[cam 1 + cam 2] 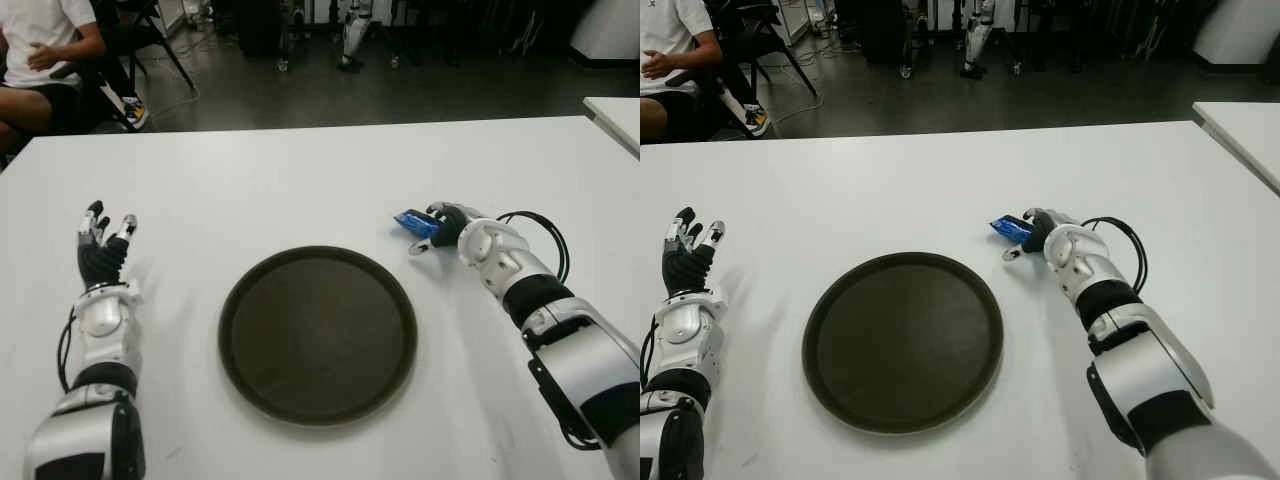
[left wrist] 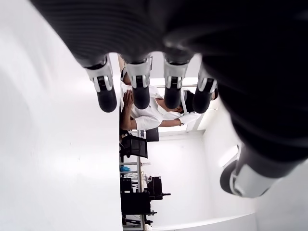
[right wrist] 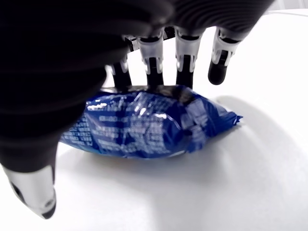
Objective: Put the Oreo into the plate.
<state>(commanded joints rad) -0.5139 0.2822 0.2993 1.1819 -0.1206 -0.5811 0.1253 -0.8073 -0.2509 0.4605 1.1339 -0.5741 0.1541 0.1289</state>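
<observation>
Left eye view, reading from the left edge: my left hand (image 1: 103, 245) shows at the left of the frame, well apart from the plate, fingers (image 2: 141, 91) straight and relaxed with nothing in them. It is idle. In the upper left corner a seated person (image 1: 40, 50) is beyond the white counter (image 1: 300, 170).

At the centre sits the dark round plate (image 1: 318, 333), with nothing on it yet.

Right of the plate's upper rim, my right hand (image 1: 440, 226) is at the blue Oreo packet (image 1: 415, 223). The right wrist view shows the packet (image 3: 144, 127) lying on the counter, the fingers (image 3: 153, 60) reaching over its far side and the thumb (image 3: 31, 192) at the near end. They bracket it, but I cannot tell that they are pressing it, so I judge the grasp as forming, not yet secure.

The risks I see from here: the wrapper is glossy and puffy, so the packet may squirt out sideways as the fingers tighten, or be pinched only by a crimped end and swing loose on the lift. If it is carried low, it could catch the plate's raised rim and nudge the plate.
</observation>
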